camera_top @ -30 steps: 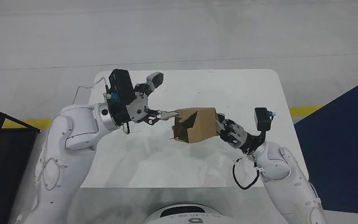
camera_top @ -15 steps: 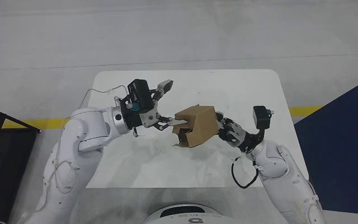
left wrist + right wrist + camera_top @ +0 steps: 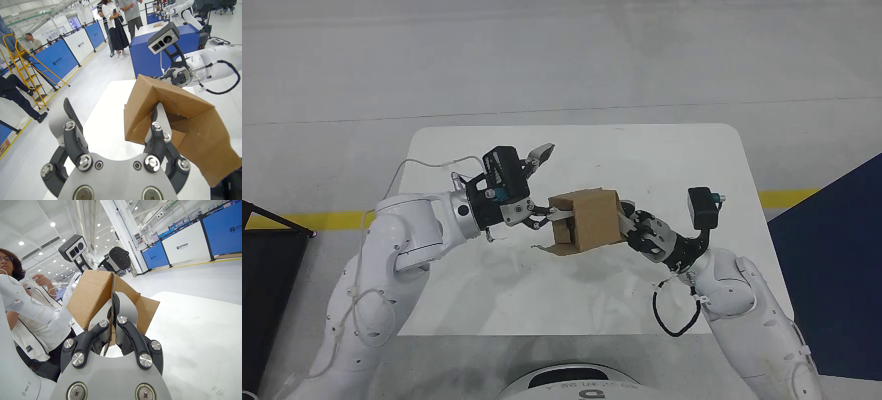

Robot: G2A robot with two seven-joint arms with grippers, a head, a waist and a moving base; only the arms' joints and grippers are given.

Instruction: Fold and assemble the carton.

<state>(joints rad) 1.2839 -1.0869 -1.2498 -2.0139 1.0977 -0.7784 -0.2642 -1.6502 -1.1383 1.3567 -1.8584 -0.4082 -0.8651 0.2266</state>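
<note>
The brown carton point(image 3: 587, 218) hangs just above the middle of the white table point(image 3: 672, 160), partly formed, its open end with loose flaps facing my left arm. My right gripper point(image 3: 628, 227) is shut on the carton's far wall; in its wrist view a cardboard edge point(image 3: 112, 306) is pinched between the fingers. My left gripper point(image 3: 543, 183) is spread wide open. One of its fingers point(image 3: 156, 115) sits inside the carton's point(image 3: 191, 121) open end against a flap, and the other finger point(image 3: 70, 111) stands free outside it.
The table's rounded front and back edges lie well away from the carton. Around it, the tabletop point(image 3: 105, 121) shows bare white surface. Blue barriers, a yellow stepladder and people stand in the hall beyond, none touching the carton.
My left arm has shifted only a little, keeping one finger at the carton's open end. The carton has turned from tilted to nearly level, and its end flaps are still loose.
</note>
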